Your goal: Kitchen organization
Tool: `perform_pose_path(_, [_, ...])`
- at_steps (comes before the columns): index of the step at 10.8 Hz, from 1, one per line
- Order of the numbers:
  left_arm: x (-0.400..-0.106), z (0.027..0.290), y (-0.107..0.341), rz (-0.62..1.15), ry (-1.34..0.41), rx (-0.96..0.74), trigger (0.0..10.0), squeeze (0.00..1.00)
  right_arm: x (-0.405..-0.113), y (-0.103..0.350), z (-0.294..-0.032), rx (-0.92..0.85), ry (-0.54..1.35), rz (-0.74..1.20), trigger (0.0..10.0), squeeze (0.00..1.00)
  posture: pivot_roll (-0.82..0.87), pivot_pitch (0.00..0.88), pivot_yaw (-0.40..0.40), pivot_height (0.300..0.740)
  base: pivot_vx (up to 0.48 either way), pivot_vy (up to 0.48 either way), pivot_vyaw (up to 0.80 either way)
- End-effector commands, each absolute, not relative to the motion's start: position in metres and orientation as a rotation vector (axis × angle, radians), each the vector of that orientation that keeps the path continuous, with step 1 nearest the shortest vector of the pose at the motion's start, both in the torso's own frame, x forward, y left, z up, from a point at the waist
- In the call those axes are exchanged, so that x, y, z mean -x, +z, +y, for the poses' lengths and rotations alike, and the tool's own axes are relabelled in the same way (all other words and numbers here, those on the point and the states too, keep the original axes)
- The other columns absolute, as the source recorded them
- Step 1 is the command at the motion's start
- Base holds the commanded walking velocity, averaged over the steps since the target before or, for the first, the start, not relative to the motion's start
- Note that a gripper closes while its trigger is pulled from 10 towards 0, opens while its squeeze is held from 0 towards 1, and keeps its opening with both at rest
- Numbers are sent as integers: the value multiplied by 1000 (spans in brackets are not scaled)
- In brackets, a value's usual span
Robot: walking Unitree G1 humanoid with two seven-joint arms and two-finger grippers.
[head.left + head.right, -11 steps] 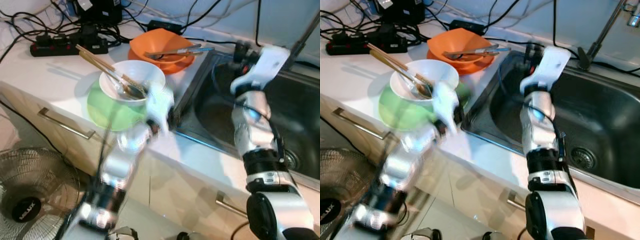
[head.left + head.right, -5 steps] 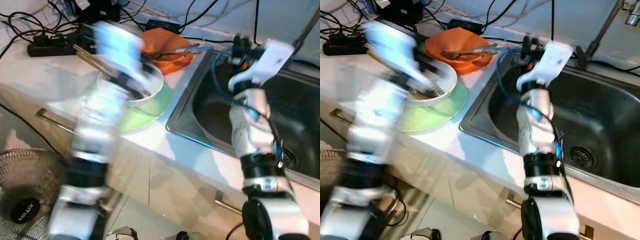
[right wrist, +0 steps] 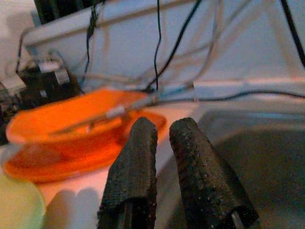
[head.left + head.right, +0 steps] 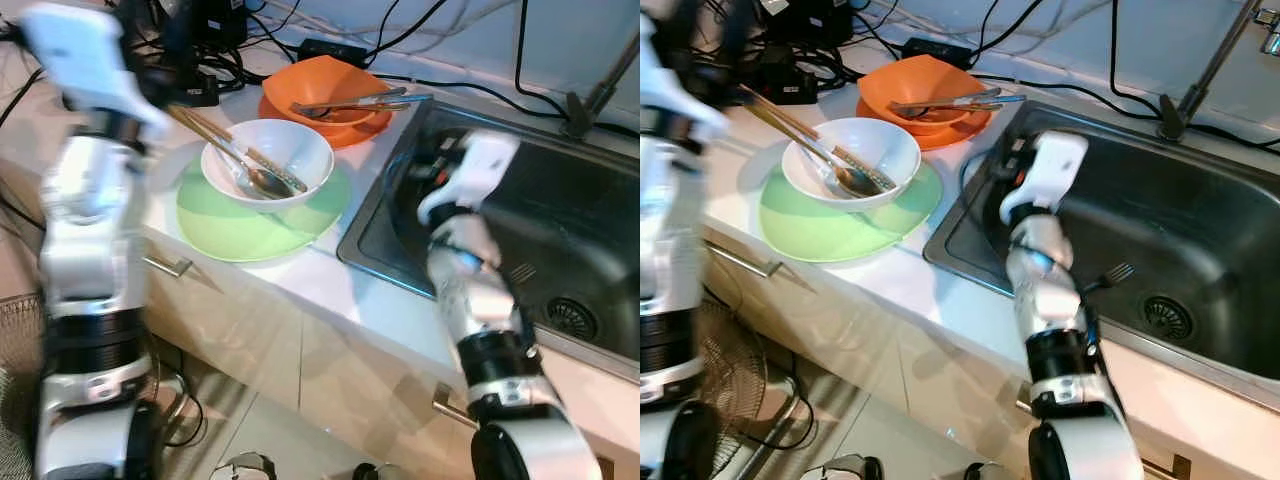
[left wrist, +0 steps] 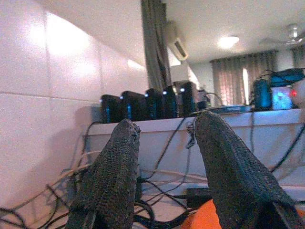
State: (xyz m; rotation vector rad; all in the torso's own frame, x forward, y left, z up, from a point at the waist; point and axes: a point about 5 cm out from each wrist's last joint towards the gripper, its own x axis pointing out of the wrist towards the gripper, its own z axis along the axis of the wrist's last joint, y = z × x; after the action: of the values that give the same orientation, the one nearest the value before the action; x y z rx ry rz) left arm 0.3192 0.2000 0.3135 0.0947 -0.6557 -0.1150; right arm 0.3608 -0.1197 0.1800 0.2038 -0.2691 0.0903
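I see L gripper (image 5: 164, 157) raised high over the far-left end of the surface (image 4: 330, 285), fingers (image 5: 112, 176) well apart, nothing between them, pointing at the tiled wall and a tangle of cables (image 5: 157, 188). R gripper (image 3: 164, 157) hangs over the left side of the sink (image 4: 1200, 230), fingers (image 3: 136, 167) nearly together w/ a thin gap, holding nothing, touching nothing I can see. A fork (image 4: 1110, 277) lies in the sink basin, just beside the R forearm. White bowl (image 4: 268, 160) sits on a green plate (image 4: 250, 220) on the surface, chopsticks (image 4: 205, 128) and a spoon (image 4: 258, 180) resting in it. Behind it, orange bowl (image 4: 325, 90) on an orange plate (image 4: 370, 128), w/ utensils (image 4: 355, 100) laid across the rim, next to the sink edge. Power strip (image 4: 790, 85) at the back.
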Motion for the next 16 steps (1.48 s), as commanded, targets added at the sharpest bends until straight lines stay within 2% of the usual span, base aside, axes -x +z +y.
perform_pose_path(1, [-314,209,316,-662,-88,-86,10000,0,-359,167,-120,-187,82,-222,10000,0,147,78,-37,740,0,0,0])
perform_pose_path(4, [-302,250,301,-576,-11,-3,10000,0,-355,151,-116,-175,88,-177,10000,0,156,70,-29,740,0,0,0])
perform_pose_path(6, [-299,266,287,-528,56,65,10000,0,-356,151,-115,-172,88,-177,10000,0,160,66,-29,740,0,0,0])
perform_pose_path(7, [-304,274,266,-440,69,207,10000,0,-356,151,-114,-172,91,-180,10000,0,158,63,-27,740,0,0,0])
perform_pose_path(8, [-309,271,251,-358,12,269,10000,0,-356,151,-113,-171,92,-182,10000,0,155,64,-26,740,0,0,0])
perform_pose_path(11, [-320,249,235,-256,-131,288,10000,0,-356,151,-115,-168,80,-183,10000,0,144,81,-29,740,0,0,0])
perform_pose_path(16, [-342,238,229,-211,-161,350,10000,0,-355,151,-119,-169,63,-184,10000,0,130,100,-28,740,0,0,0])
